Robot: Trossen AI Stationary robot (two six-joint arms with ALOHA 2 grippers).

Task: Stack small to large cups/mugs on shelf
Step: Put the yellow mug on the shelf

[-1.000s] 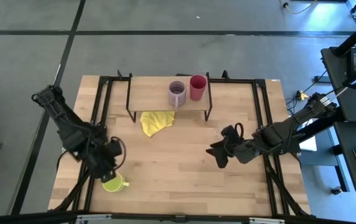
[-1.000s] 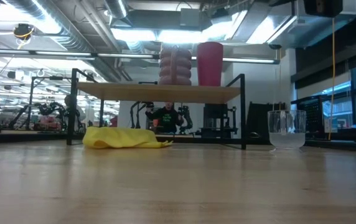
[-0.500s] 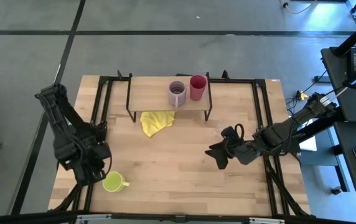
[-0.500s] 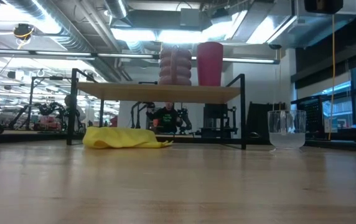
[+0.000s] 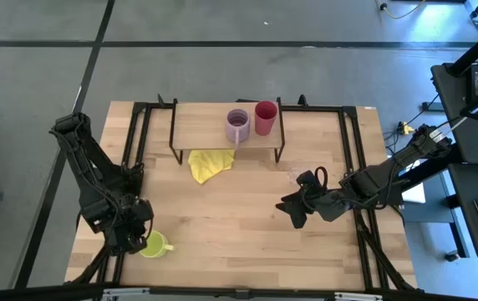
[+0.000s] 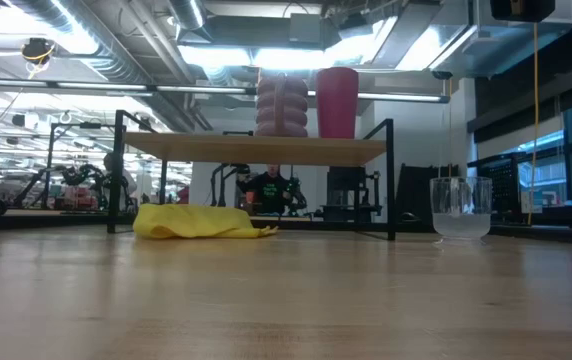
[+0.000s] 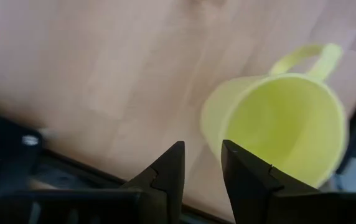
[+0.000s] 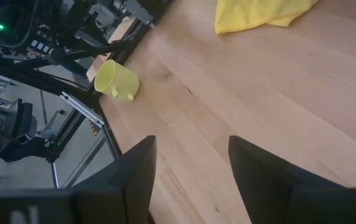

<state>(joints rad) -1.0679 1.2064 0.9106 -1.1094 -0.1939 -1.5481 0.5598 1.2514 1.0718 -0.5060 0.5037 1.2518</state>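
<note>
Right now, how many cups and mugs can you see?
4. The lilac mug and red cup stand on the shelf; the lime-yellow mug sits by the left gripper; the clear glass stands on the table.

I see the shelf (image 5: 214, 127), a light wooden board on thin black legs, at the table's far edge. On its right end the lilac mug (image 5: 237, 125) and the taller red cup (image 5: 265, 117) stand upright, side by side. The lime-yellow mug (image 5: 151, 245) stands upright near the table's near left corner, handle pointing right. The small clear glass (image 6: 460, 207) stands upright on the table, right of the shelf.
</note>
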